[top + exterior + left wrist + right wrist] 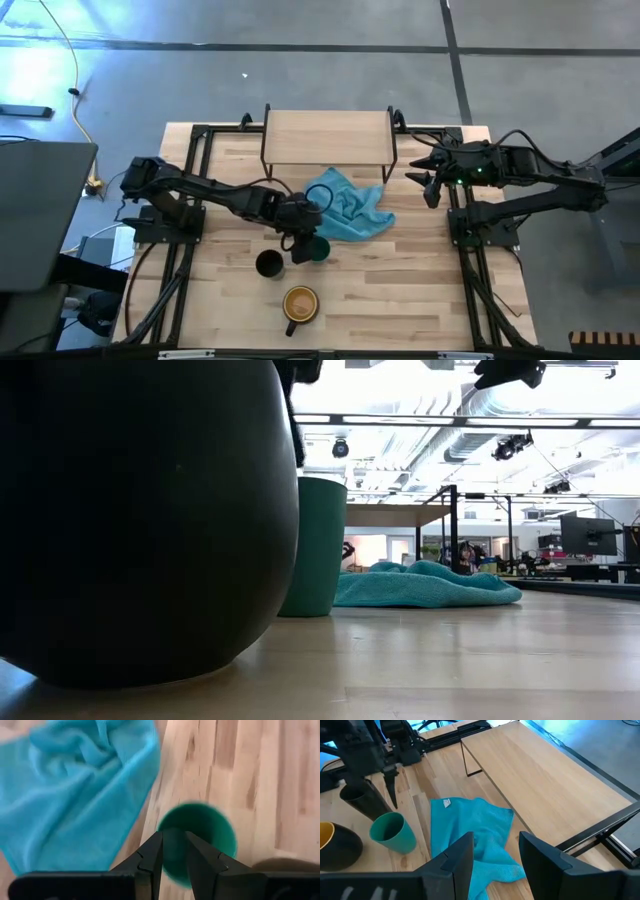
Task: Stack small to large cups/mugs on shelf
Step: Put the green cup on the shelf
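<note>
The small teal cup [318, 248] stands upright on its base on the table, by the near edge of a teal cloth; it also shows in the right wrist view [393, 834]. The black cup [268, 264] stands to its left. The dark mug with a yellow inside [300, 303] stands nearer the front edge. The shelf [328, 140] stands at the back, bare. My left gripper [174, 857] hangs just above the teal cup's rim [197, 810], fingers pointing down, a narrow gap between them, touching nothing that shows. My right gripper [430, 182] waits open at the back right.
A crumpled teal cloth [350, 212] lies between the shelf's front legs and the teal cup. In the low view the dark mug [140, 520] fills the left half. Bare tabletop [400, 290] lies to the right of the cups.
</note>
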### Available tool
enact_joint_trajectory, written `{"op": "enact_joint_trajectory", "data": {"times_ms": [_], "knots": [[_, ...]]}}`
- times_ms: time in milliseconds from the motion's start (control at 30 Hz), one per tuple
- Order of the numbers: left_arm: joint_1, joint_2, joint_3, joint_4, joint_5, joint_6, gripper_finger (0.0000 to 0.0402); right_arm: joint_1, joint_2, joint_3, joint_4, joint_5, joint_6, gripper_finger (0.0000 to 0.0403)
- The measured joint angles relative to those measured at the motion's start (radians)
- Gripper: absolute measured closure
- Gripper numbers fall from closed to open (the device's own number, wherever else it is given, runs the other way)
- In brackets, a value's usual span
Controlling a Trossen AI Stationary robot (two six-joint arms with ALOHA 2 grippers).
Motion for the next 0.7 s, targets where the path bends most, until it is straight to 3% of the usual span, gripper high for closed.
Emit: {"op": "enact_joint_trajectory", "data": {"times_ms": [400, 700], "knots": [[0.0, 0.011, 0.0, 0.031, 0.002, 0.004, 0.0334, 0.0, 0.0, 0.0, -0.005, 0.0, 0.0, 0.0253], [-0.001, 0.011, 0.0, 0.037, -0.007, 0.125, 0.0334, 0.0, 0.002, 0.0, -0.002, 0.0, 0.002, 0.0253]]}}
